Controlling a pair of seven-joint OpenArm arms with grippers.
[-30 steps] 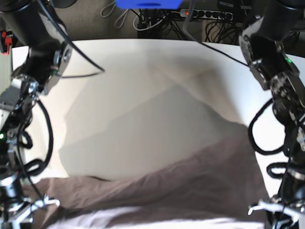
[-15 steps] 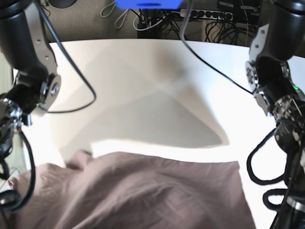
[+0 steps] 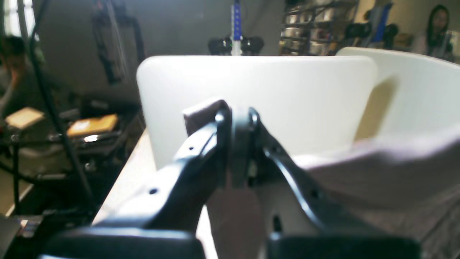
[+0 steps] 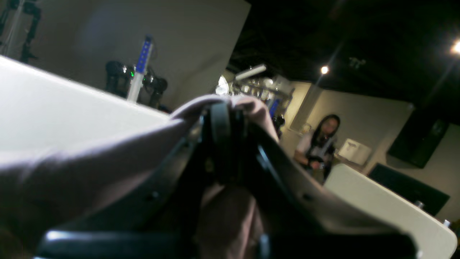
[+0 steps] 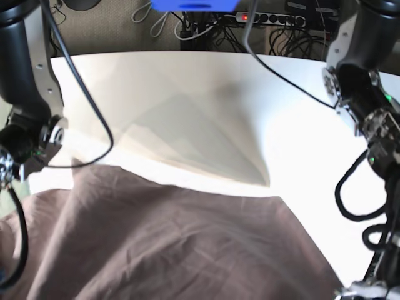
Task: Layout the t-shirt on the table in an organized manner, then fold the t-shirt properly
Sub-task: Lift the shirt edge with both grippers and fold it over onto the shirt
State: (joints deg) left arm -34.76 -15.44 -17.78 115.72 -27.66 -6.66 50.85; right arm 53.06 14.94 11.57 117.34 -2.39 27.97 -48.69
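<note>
Base view: your t-shirt (image 5: 169, 244) now spreads across the whole lower half of the frame, its top edge slanting from beside the arm on the left down toward the lower right. A second ago it reached about mid-height on the right and sloped down to a low edge on the left; half a second ago the left side had risen about halfway to where it is now. Both arms have lifted with it, and the grippers themselves sit outside this frame. The cloth is a dusty mauve, matte, softly creased in long shallow folds. Behind it the table (image 5: 206, 94) shows as a smooth white sheet with a curved far edge, crossed by pale angular shadows.

Left wrist view: your left gripper (image 3: 237, 118) is clamped on a corner of the shirt. A small flap of mauve fabric stands up just left of the black fingers (image 3: 201, 144), and more cloth hangs down between them, while the rest drapes off to the right, blurred. The white tabletop rises behind.

Right wrist view: your right gripper (image 4: 226, 118) is likewise pinched tight on the shirt. Fabric bunches over and around both fingertips and trails off to the left in one soft fold. The fingers (image 4: 280, 180) are dark, curved and hard-edged against the limp cotton.
</note>
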